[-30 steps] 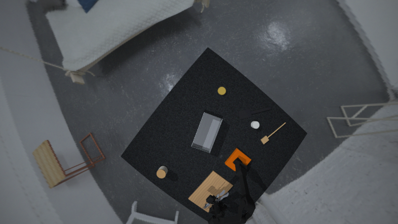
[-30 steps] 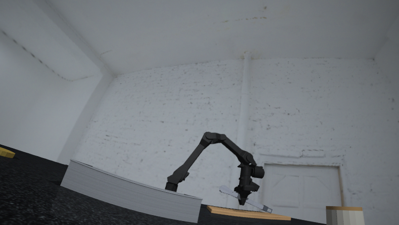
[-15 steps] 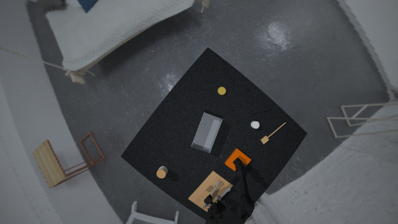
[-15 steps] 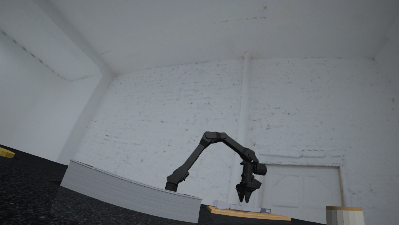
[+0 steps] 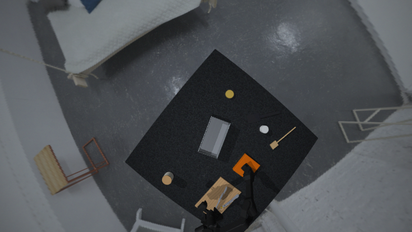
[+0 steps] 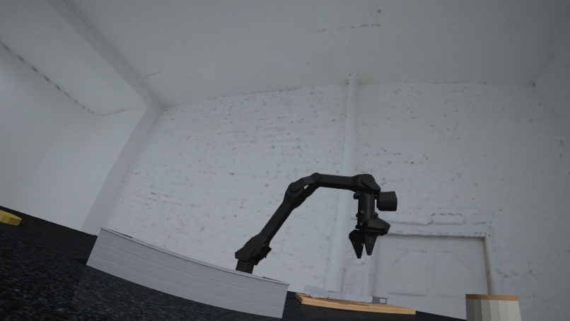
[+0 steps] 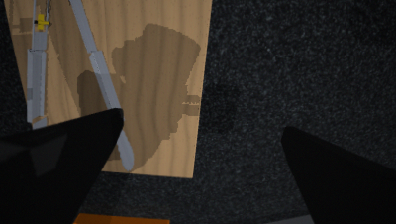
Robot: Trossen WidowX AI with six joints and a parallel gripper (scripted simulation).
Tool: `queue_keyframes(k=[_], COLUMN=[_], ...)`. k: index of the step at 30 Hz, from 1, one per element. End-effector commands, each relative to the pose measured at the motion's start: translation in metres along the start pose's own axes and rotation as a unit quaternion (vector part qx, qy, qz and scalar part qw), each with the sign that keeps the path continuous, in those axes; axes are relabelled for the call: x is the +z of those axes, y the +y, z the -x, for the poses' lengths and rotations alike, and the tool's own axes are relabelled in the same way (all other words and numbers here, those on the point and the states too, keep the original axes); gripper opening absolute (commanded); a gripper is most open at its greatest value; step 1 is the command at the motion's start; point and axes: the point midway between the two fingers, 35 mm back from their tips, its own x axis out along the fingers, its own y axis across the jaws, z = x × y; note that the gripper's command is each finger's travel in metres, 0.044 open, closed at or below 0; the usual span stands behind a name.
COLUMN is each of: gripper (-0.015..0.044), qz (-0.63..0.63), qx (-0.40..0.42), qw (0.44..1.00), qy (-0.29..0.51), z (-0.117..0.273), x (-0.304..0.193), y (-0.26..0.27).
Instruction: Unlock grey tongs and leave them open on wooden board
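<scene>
The grey tongs [image 5: 221,197] [image 6: 339,295] [image 7: 106,81] lie on the wooden board [image 5: 221,181] [image 6: 358,307] [image 7: 180,165]. Their two arms stand apart in a V, one close along a board edge. The yellow lock piece [image 7: 42,22] shows on one arm in the wrist view; the hinge end is cut off there. My gripper [image 6: 364,255] [image 7: 204,125] is wide open and empty, pointing down well above the board. In the wrist view one finger covers part of the tongs. The roasting tin [image 5: 219,138] [image 6: 179,271] holds no tongs.
An orange block [image 5: 254,165] [image 7: 119,219] is beside my arm's base. A lidded canister [image 5: 167,180] [image 6: 492,309] stands left of the board. Farther off are a yellow disc [image 5: 229,93], a white cup [image 5: 264,129], a wooden tool [image 5: 274,144] and a dark spatula [image 5: 253,118].
</scene>
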Motion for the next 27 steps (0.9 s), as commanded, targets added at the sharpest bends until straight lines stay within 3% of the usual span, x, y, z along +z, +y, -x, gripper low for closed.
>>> queue_keyframes(k=[1,7,27], gripper=[0.044,0.044,0.044], qz=[0.008,0.005,0.005], qx=[0.004,-0.006,-0.006], qw=[1.0,1.0,1.0], qy=[0.007,-0.025,-0.025], z=[-0.002,0.041,0.041], x=[0.001,-0.005,-0.005], y=[0.004,0.001,0.001])
